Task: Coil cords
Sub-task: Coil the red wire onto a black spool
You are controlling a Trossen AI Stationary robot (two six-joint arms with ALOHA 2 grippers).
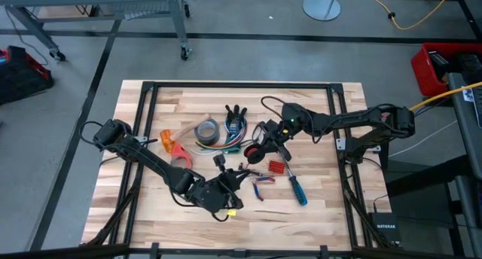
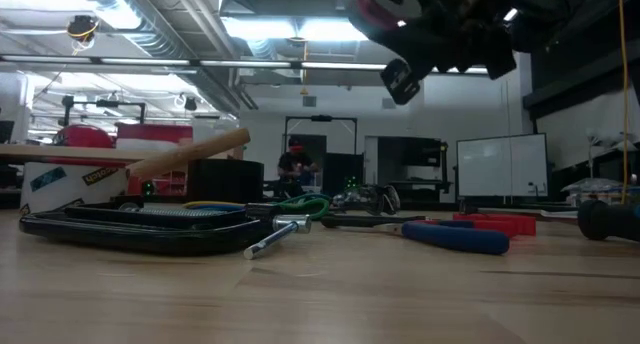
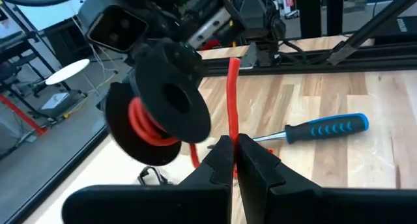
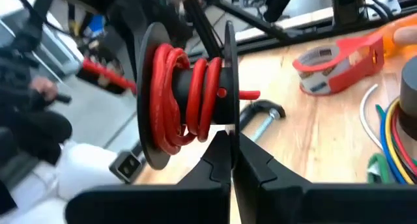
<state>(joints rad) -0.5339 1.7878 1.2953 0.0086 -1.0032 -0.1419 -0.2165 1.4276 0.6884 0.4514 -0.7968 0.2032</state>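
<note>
Aloft: a black spool [image 3: 171,97] is held clear of the wooden table [image 1: 331,214], seen high in the low view with bare air beneath it.
Red cord [image 3: 232,87]: several turns are wound around the spool's core; a free length hangs slack from the spool to the left gripper.
Left gripper [image 3: 233,152]: positioned just beside the spool, on its front-left side in the high view; its fingers are pressed together with the red cord pinched between them.
Right gripper [image 4: 231,142]: placed directly at the spool; its fingers are brought together on the rim of one flange, so the spool is carried by it.
Other cords [image 1: 230,142]: a loose bundle of green, blue, white, yellow and red wires is laid on the table, near the spool on its left in the high view.
Grey duct tape roll [image 1: 206,129]: set touching that bundle, on the side away from the spool.
Orange-red tape roll [image 4: 332,61]: laid flat farther from the spool than the grey roll.
Blue-handled screwdriver [image 3: 329,127]: laid on the table near the spool, towards the front edge.
Background: a person is seen well behind the spool, beyond the table.
</note>
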